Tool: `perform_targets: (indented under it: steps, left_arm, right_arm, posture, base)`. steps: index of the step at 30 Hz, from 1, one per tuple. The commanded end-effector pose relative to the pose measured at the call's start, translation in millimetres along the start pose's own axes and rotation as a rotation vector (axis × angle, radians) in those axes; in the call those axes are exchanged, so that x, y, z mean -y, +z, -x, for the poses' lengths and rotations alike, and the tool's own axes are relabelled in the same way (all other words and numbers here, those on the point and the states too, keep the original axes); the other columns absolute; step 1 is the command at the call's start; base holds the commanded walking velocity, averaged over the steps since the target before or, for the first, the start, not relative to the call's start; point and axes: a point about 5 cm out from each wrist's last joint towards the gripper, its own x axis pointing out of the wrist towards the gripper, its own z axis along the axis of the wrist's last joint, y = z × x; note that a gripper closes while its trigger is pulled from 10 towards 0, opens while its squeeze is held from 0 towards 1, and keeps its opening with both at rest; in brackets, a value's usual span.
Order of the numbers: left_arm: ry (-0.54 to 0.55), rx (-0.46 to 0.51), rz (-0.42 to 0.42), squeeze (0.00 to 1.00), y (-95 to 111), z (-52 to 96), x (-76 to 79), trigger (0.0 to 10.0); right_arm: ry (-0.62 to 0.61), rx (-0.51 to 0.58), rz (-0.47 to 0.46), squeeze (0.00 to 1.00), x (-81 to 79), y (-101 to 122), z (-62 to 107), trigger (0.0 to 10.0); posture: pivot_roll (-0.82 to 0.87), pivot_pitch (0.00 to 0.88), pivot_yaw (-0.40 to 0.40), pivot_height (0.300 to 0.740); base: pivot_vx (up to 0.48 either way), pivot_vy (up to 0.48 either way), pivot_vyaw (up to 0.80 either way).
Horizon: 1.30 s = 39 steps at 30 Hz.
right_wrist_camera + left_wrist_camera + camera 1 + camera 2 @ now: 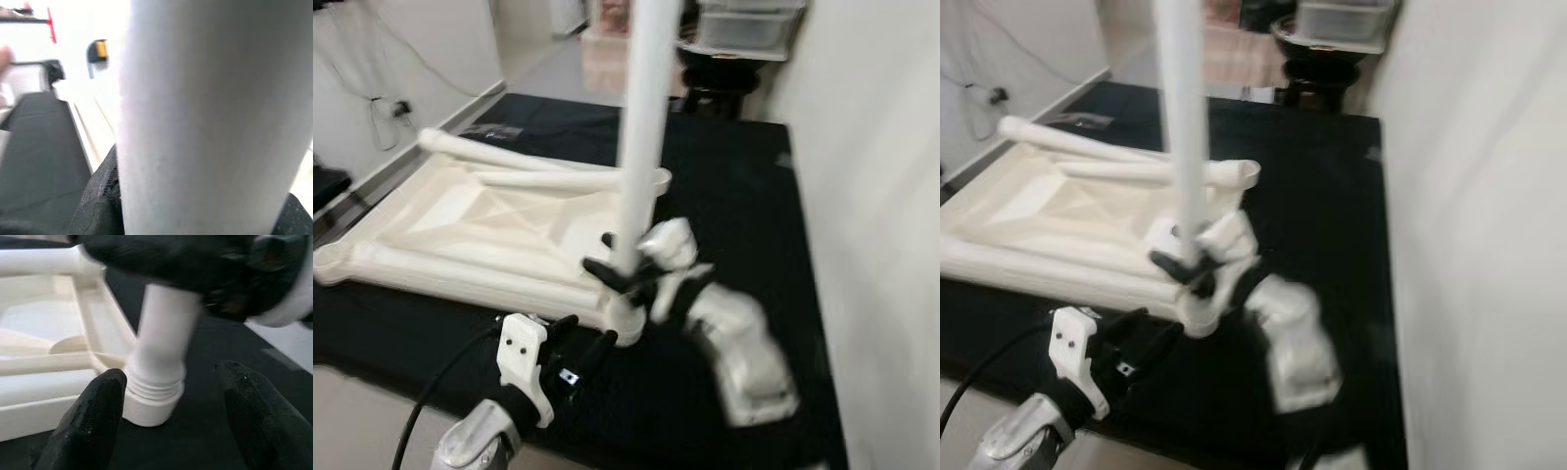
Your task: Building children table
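Table top (460, 230): white, lying upside down on the black mat (744, 196).
Table leg (644, 127): white, standing straight up in the corner socket (151, 401) nearest the robot.
Right gripper (619, 266): its black fingers pinch the table leg low down, just above the socket.
Left gripper (582, 348): fingers spread apart, holding nothing, low by the mat just beside the socket.
Other legs (499, 152): lying flat on the table top.

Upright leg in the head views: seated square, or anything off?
The white plastic table leg stands roughly upright in the corner socket of the upside-down cream table top. Threads show above the socket, so it looks not fully screwed in. The right end effector grips it.
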Motion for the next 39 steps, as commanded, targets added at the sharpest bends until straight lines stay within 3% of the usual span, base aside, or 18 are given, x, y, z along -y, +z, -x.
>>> perform_targets:
  steps: [1,2,6,7,8,9,10,11,16,17,18,19,21,23,24,32,33,39]
  left_arm:
    - [0.009,-0.021,0.014,0.0,-3.3,3.9,-1.9,10.0]
    - [0.009,-0.02,0.021,0.0,-3.3,3.6,-2.1,10.0]
    - [0.004,-0.023,0.025,0.0,-3.4,3.2,-2.1,10.0]
    - [0.007,-0.022,0.023,0.0,-3.2,3.5,-2.2,10.0]
    - [0.007,-0.022,0.023,0.0,-3.2,3.5,-2.2,10.0]
    - [0.009,-0.021,0.018,0.0,-2.8,3.4,-2.4,10.0]
    - [0.009,-0.021,0.018,0.0,-2.8,3.4,-2.4,10.0]
    - [0.011,-0.02,0.012,0.0,-2.5,3.0,-2.7,10.0]
    - [0.024,-0.018,-0.006,0.0,-1.9,2.2,-3.6,10.0]
    - [0.035,-0.017,-0.028,0.0,-1.4,2.5,-3.8,10.0]
    - [0.047,-0.012,-0.061,0.0,-0.1,2.9,-3.4,10.0]
    - [0.047,-0.012,-0.061,0.0,-0.1,2.9,-3.4,10.0]
    - [0.061,-0.005,-0.106,0.0,2.0,3.8,-1.5,10.0]
    - [0.065,-0.004,-0.117,0.0,2.7,4.2,-0.5,10.0]
    - [0.072,-0.009,-0.134,0.0,3.6,6.7,3.2,10.0]
    - [0.074,-0.008,-0.148,0.0,5.2,10.5,10.3,10.0]
    - [0.071,-0.006,-0.148,0.0,5.6,11.3,13.6,10.0]
    - [0.08,0.002,-0.136,0.0,5.5,13.3,21.0,10.0]
  right_arm:
    - [-0.051,-0.203,0.019,0.0,14.6,-31.7,9.4,0.0]
    - [-0.069,-0.232,-0.064,0.0,21.1,-39.6,8.4,0.0]
    - [-0.067,-0.26,-0.117,0.0,22.5,-46.1,8.0,0.0]
    - [-0.063,-0.261,-0.123,0.0,22.9,-46.0,4.9,3.7]
    - [-0.063,-0.261,-0.123,0.0,22.9,-46.0,4.9,3.7]
    - [-0.065,-0.247,-0.117,0.0,25.5,-43.9,2.5,10.0]
    - [-0.065,-0.247,-0.117,0.0,25.5,-43.9,2.5,10.0]
    - [-0.042,-0.227,-0.133,1.0,26.9,-39.7,0.6,10.0]
    - [0.061,-0.105,-0.133,1.0,39.1,-16.6,-7.3,10.0]
    - [0.177,-0.055,-0.135,0.31,42.2,-7.2,-8.3,10.0]
    - [0.293,-0.039,-0.077,0.0,46.2,-1.1,-6.7,10.0]
    - [0.293,-0.039,-0.077,0.0,46.2,-1.1,-6.7,10.0]
    - [0.429,-0.046,-0.03,0.0,55.3,3.9,-3.9,10.0]
    - [0.454,-0.054,-0.03,0.0,59.0,4.6,-3.2,10.0]
    - [0.515,-0.049,-0.073,0.0,69.6,8.3,-3.2,10.0]
    - [0.517,-0.072,-0.123,0.0,81.8,3.9,-7.0,10.0]
    - [0.507,-0.081,-0.133,0.0,84.5,1.3,-7.1,0.0]
    - [0.486,-0.076,-0.154,0.0,93.9,-6.1,-1.8,0.0]
  posture:
    - [-0.02,0.101,0.007,0.74]
    - [-0.01,0.108,0.001,0.74]
    - [0.01,0.121,-0.007,0.74]
    - [0.0,0.112,-0.001,0.74]
    - [0.0,0.112,-0.001,0.74]
    - [0.01,0.115,-0.003,0.74]
    - [0.01,0.115,-0.003,0.74]
    - [0.01,0.11,-0.007,0.74]
    - [0.02,0.103,-0.004,0.74]
    - [0.02,0.099,-0.005,0.74]
    - [0.02,0.095,-0.006,0.74]
    - [0.02,0.095,-0.006,0.74]
    - [0.03,0.092,-0.01,0.74]
    - [0.03,0.092,-0.01,0.74]
    - [0.03,0.087,-0.013,0.74]
    - [0.05,0.08,-0.014,0.74]
    - [0.05,0.079,-0.015,0.74]
    - [0.05,0.082,-0.014,0.74]
  base:
    - [0.0,0.0,0.0]
    - [0.0,0.0,0.0]
    - [0.0,0.0,0.0]
    - [0.0,0.0,0.0]
    - [0.0,0.0,0.0]
    - [0.0,0.0,0.0]
    - [0.0,0.0,0.0]
    - [0.0,0.0,0.0]
    - [0.0,0.0,0.0]
    - [0.0,0.0,0.0]
    - [0.0,0.0,0.0]
    - [0.0,0.0,0.0]
    - [0.0,0.0,0.0]
    - [0.0,0.0,0.0]
    - [0.0,0.0,0.0]
    - [0.0,0.0,0.0]
    - [0.0,0.0,0.0]
    - [0.0,0.0,0.0]
